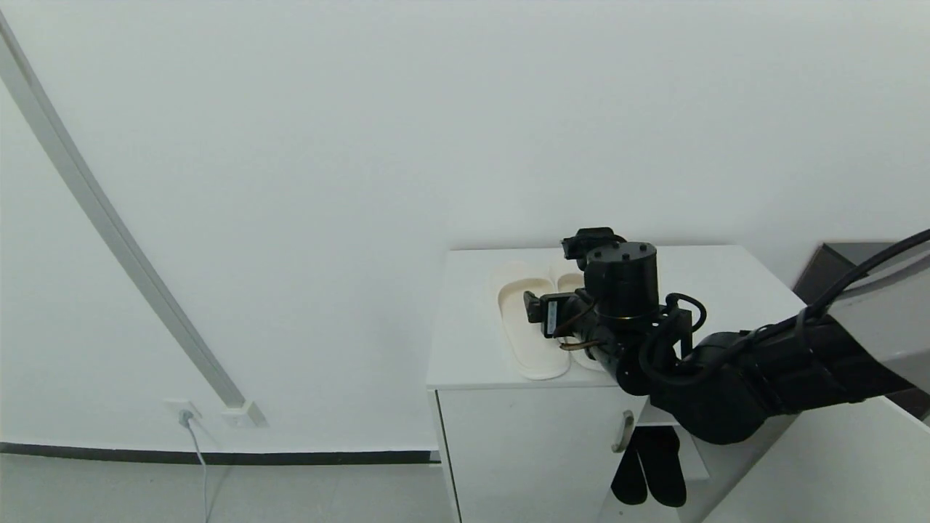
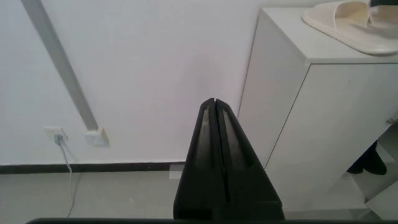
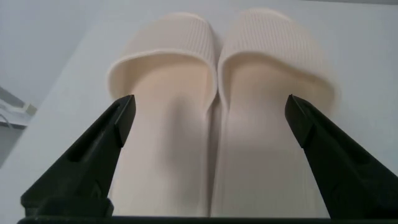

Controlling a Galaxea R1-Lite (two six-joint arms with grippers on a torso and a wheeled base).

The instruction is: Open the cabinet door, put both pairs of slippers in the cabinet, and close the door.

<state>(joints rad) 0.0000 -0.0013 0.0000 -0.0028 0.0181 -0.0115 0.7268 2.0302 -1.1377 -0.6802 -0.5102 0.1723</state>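
The right claw (image 3: pixel 209 106) is hovering wide open over the cream slippers (image 1: pixel 529 330), its jaws straddling the pair. The slippers are lying side by side, touching, on top of the white cabinet (image 1: pixel 523 450), and the claw is seemingly lining up to pinch both at once. The black slippers (image 1: pixel 650 468) are already sitting on a shelf inside, beside the open door (image 1: pixel 821 472) at the right. The left claw (image 2: pixel 215 106) is hanging closed and empty near the cabinet's left side.

The white cabinet (image 1: pixel 472 341) carries a pair of cream slippers (image 1: pixel 527 327) on its top, side by side, left of centre, heels at the near edge. A black pair (image 1: pixel 650 465) sits on a shelf inside it.
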